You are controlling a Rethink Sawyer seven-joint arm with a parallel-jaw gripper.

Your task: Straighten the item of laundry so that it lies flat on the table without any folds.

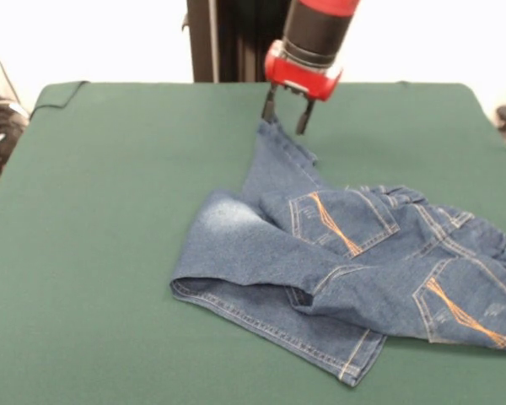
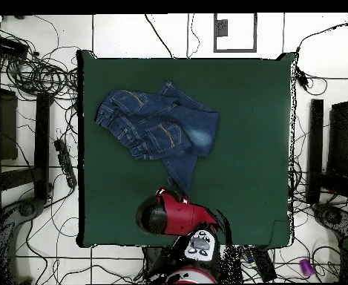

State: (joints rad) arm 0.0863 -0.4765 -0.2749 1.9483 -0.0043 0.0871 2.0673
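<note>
The large rectangular worktop (image 1: pixel 110 211), covered in dark green felt-like cloth, took up nearly the whole scene and was far bigger than anything on it. On it lay the small pair of blue denim jeans (image 1: pixel 354 261) with tan stitching, bunched toward one side of the cloth; in the front view the garment ran off the picture's right edge, and in the overhead view it sat in the upper left part of the green surface, with its waistband close to the left edge. It was not flat: the seat with its two stitched back pockets lay uppermost, one leg with a faded whitish patch was doubled under it with the hemmed cuff showing at the near side, and the other leg stretched away in a narrow strip toward the arm.

The red and black arm came down at the end of that strip. Its claw (image 1: pixel 287 114) had its two dark fingers spread apart and gripped nothing, hanging just above or at the tip of the stretched leg; contact could not be settled.

As a judgement, the denim looked soft but fairly dense, light enough to drag, and likely to cling to the felt rather than slide freely. The hemmed cuffs and the waistband seemed the firmest places to pinch, since a thick seam gives the fingers something to bite.
</note>
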